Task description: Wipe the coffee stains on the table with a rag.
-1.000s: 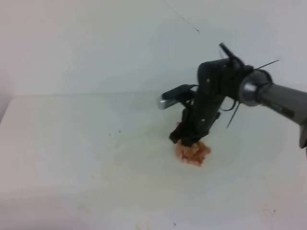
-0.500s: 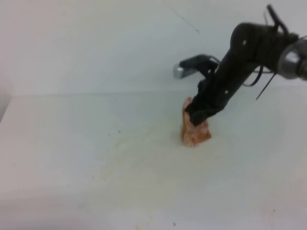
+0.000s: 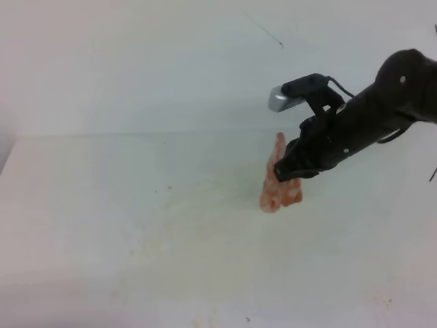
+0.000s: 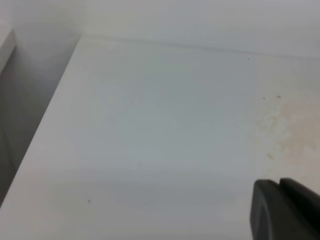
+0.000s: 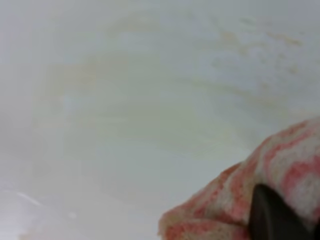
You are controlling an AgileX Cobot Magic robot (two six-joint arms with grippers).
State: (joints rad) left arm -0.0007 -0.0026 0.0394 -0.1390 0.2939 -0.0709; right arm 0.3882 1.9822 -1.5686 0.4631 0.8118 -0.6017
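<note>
My right gripper (image 3: 295,169) is shut on the rag (image 3: 278,179), a crumpled pink-and-white striped cloth that hangs from it just above the white table (image 3: 82,205), right of the middle. The rag (image 5: 260,195) fills the lower right corner of the right wrist view, beside a dark fingertip (image 5: 272,217). Faint tan coffee stains (image 3: 184,225) smear the table left of and below the rag; the same coffee stains (image 5: 165,120) spread as pale streaks in the right wrist view. In the left wrist view, tan specks of coffee stains (image 4: 287,130) lie at the right, and only a dark fingertip (image 4: 280,212) of the left gripper shows.
A white wall (image 3: 136,61) rises behind the table. The table's left edge (image 4: 45,125) drops off beside a grey surface. A few brown specks (image 3: 386,299) dot the table near the front right.
The right gripper has lifted the rag off the table and swung up and to the right; the rag now hangs stretched out instead of lying bunched on the surface.
</note>
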